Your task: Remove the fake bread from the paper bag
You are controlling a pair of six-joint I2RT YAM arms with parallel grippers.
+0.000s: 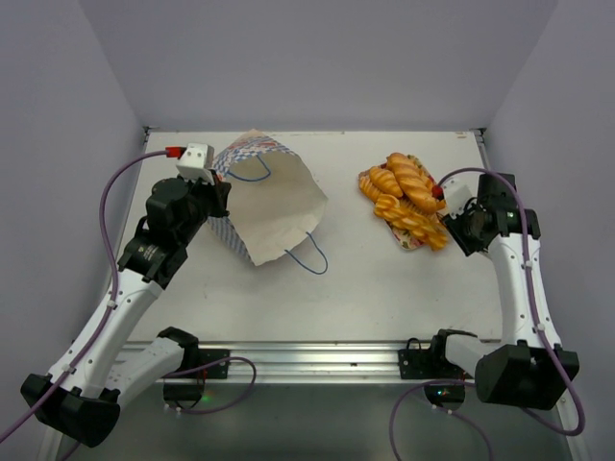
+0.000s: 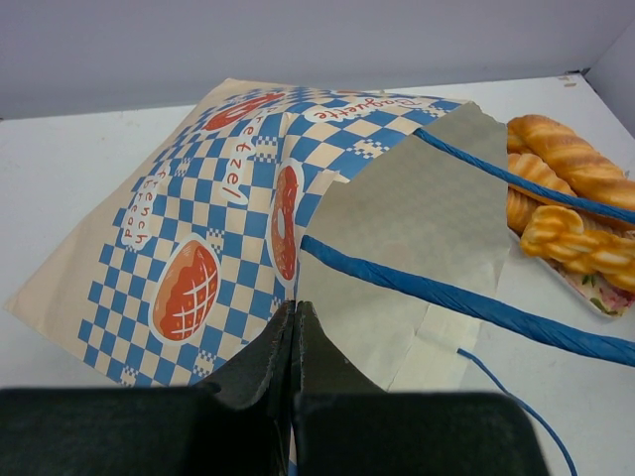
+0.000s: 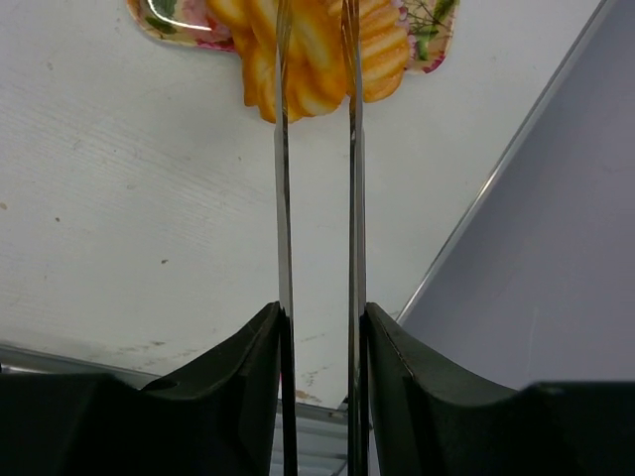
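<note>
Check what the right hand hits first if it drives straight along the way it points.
The bread piled on the tray. The right hand aims its open fingers straight at that pile, and in the wrist view the tips overlap it. Whether they touch it or stop just short is unclear.

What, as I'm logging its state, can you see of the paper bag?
The paper bag is creased cream-tan paper with a blue-and-white check band bearing red-orange bread drawings and lettering, plus blue cord handles. It lies on its side on the left half of the table, with its plain handle end toward the near right. Its inside is not shown. The left gripper is shut on its checked end, which looks lifted.
</note>
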